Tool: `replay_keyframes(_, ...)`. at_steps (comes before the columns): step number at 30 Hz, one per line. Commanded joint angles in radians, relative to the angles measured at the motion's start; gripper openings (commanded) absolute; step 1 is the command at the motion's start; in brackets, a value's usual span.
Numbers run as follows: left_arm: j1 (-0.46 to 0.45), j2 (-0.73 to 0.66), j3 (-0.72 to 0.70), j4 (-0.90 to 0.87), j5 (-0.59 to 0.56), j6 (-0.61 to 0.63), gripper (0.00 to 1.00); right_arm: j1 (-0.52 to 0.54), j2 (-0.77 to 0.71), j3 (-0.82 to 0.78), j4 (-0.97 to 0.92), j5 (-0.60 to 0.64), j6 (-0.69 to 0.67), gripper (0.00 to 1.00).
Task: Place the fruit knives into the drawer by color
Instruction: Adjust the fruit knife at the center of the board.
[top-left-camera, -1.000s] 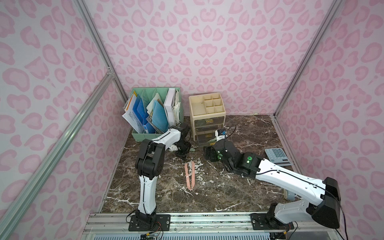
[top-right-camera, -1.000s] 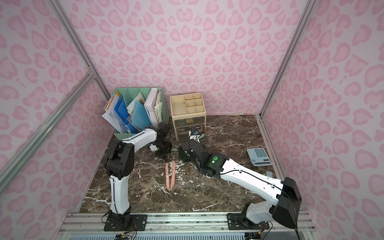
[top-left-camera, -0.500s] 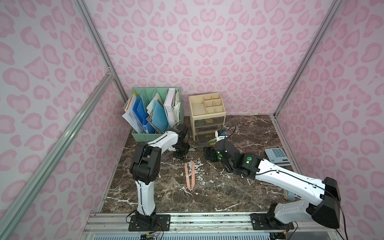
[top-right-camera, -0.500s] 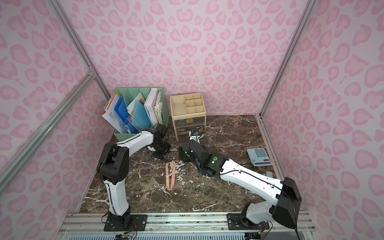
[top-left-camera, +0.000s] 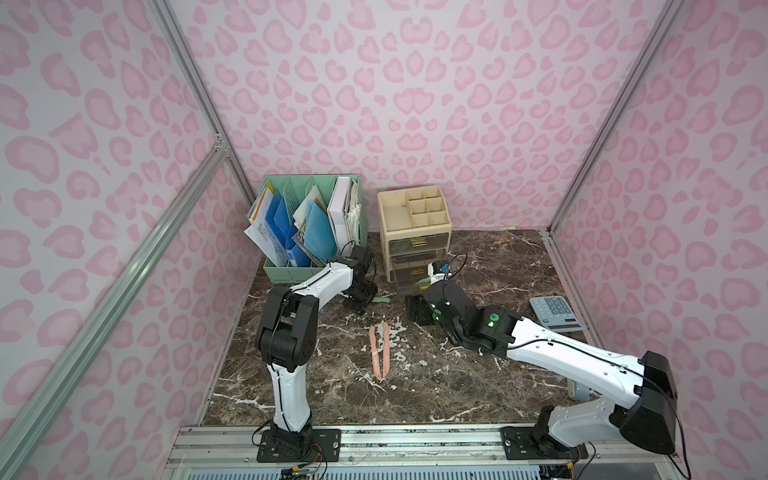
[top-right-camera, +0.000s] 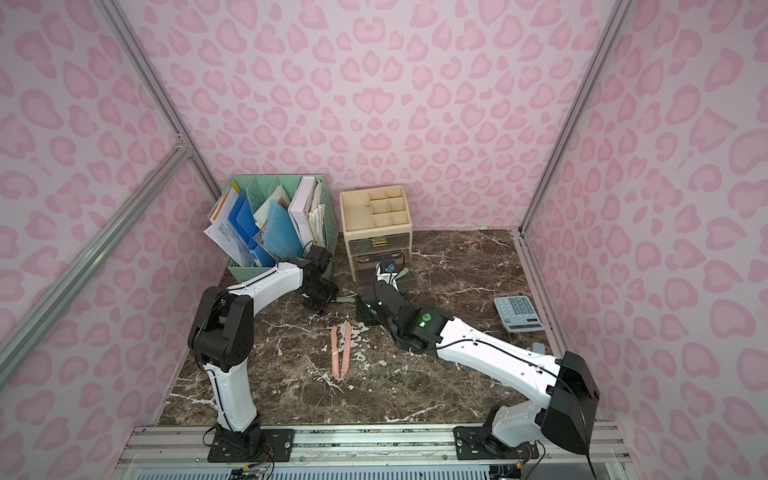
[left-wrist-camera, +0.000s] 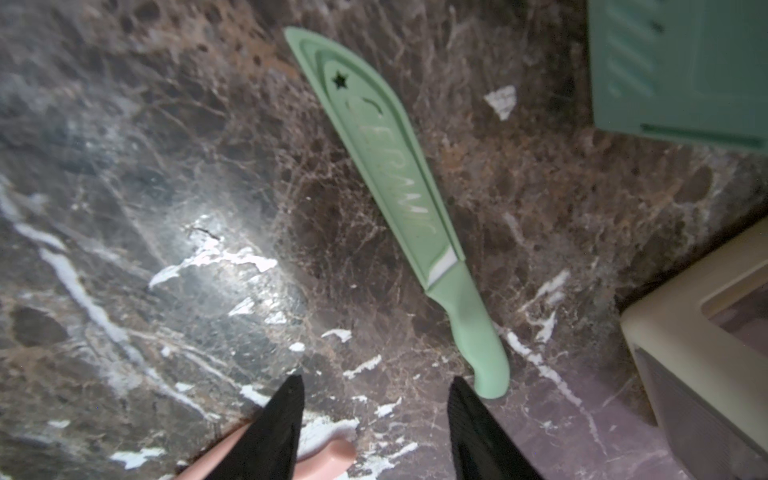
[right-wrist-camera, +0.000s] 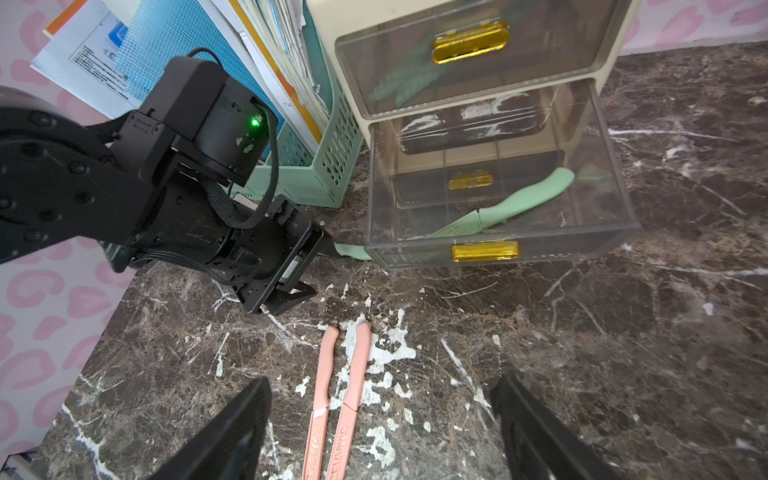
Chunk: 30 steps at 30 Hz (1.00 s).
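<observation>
Left claw (left-wrist-camera: 375, 380): jaws apart and empty, over the table (left-wrist-camera: 166, 208). A mint green knife (left-wrist-camera: 399, 199) lies flat on the table, its handle end just beside one finger, not between the two. Right claw (right-wrist-camera: 383, 382): jaws wide apart, empty. A second green knife (right-wrist-camera: 519, 203) lies slanted in the pulled-out drawer (right-wrist-camera: 561, 245). Two pink knives (right-wrist-camera: 353, 395) lie side by side on the table, near that drawer.

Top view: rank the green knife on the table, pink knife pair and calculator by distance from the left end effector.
1. Green knife, on the table right beside the left end effector.
2. Pink knife pair, mid-table, nearer the robot base.
3. Calculator, far across on the right side.
</observation>
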<state>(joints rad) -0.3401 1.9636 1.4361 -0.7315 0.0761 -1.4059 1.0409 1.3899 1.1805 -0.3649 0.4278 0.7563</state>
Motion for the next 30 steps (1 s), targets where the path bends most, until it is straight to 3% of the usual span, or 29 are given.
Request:
replay_keyframes(1,-0.004,0.001,0.012,-0.001,-0.035,0.076,0.57,0.002,0.001,0.005,0.004,0.005,0.011,0.87)
replay_keyframes(6,-0.009,0.035,0.012,0.027,-0.040,0.113,0.56,0.002,0.004,0.006,-0.004,0.001,0.013,0.87)
replay_keyframes(14,-0.019,0.055,-0.038,0.150,-0.039,0.031,0.56,0.002,-0.003,-0.004,-0.021,0.002,0.024,0.86)
replay_keyframes(24,-0.023,0.059,-0.014,0.138,-0.064,0.004,0.55,-0.001,-0.005,-0.009,-0.022,0.011,0.025,0.86)
replay_keyframes(30,-0.021,0.157,0.111,0.012,-0.008,-0.024,0.56,-0.004,-0.005,-0.008,-0.022,0.011,0.020,0.85)
